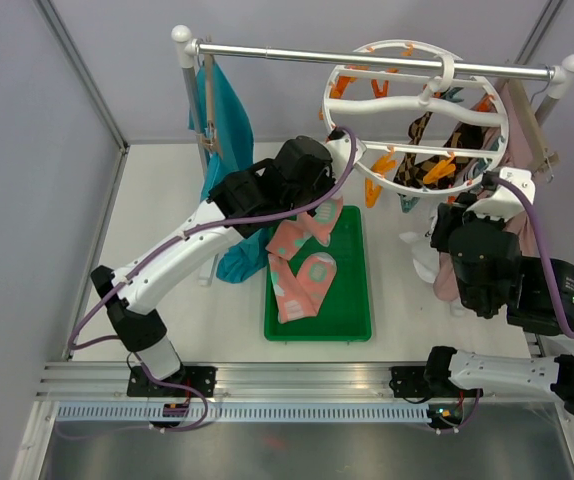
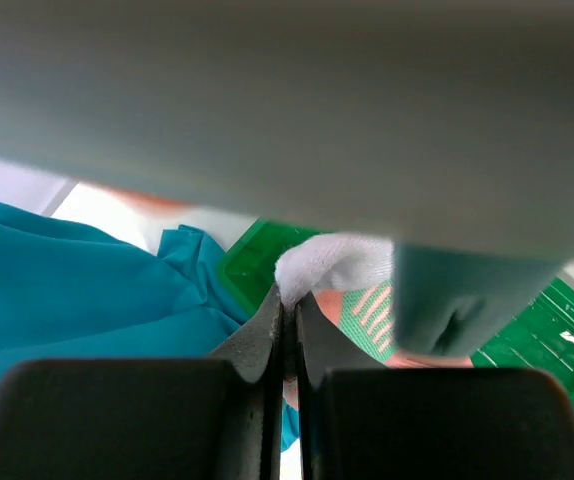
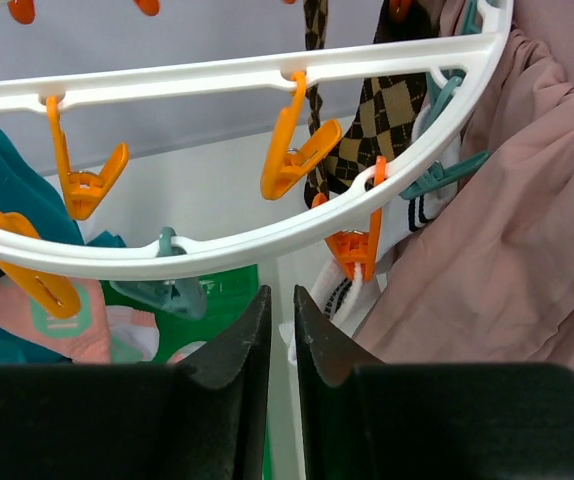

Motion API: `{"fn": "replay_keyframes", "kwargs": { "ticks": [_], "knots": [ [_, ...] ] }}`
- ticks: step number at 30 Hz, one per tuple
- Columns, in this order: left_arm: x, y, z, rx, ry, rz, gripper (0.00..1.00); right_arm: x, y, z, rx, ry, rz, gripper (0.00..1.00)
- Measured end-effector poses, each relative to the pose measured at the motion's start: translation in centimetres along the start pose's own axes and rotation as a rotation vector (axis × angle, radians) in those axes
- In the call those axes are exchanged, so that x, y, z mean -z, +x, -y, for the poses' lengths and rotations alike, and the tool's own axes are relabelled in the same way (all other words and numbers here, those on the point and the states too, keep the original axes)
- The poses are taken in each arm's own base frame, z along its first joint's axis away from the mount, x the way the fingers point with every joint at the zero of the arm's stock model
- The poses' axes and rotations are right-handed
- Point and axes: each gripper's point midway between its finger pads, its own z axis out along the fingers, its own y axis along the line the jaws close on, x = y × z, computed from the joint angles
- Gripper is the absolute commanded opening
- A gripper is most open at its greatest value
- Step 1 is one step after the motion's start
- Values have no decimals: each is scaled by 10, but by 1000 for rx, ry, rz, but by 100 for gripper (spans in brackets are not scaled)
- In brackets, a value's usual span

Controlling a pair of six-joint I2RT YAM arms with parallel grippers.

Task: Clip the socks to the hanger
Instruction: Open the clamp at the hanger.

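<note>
The left gripper, jaws pressed together on the white tip of what seems to be the pink sock with mint and white patches, holds it near the left rim of the round white plastic drying hanger, beside a blurred teal clip. A matching pink sock lies in the green plastic tray. The brown-black-cream argyle socks and a white black-striped sock hang clipped on the ring's right side. The right gripper hovers under the ring, jaws a narrow slit apart, nothing between them.
</note>
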Motion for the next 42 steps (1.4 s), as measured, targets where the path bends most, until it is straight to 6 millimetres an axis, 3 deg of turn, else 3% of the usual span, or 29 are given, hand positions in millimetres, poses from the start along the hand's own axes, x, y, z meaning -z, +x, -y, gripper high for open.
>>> {"fn": "replay_keyframes", "kwargs": {
  "ticks": [2,6,14,33,42],
  "knots": [
    [-2,1,1,-2,2,-6,4,0,3,-2,8,-7,-7,24],
    [-4,2,3,-4,6,-10,2,-2,9,-11,29,-36,-24,46],
    [-3,1,3,-3,9,-6,2,-11,20,-35,93,-48,-46,61],
    [-3,1,3,-3,10,-5,2,-29,31,-52,227,59,-34,63],
    [-3,1,3,-3,9,-6,2,-28,18,-45,210,108,2,60]
  ]
}}
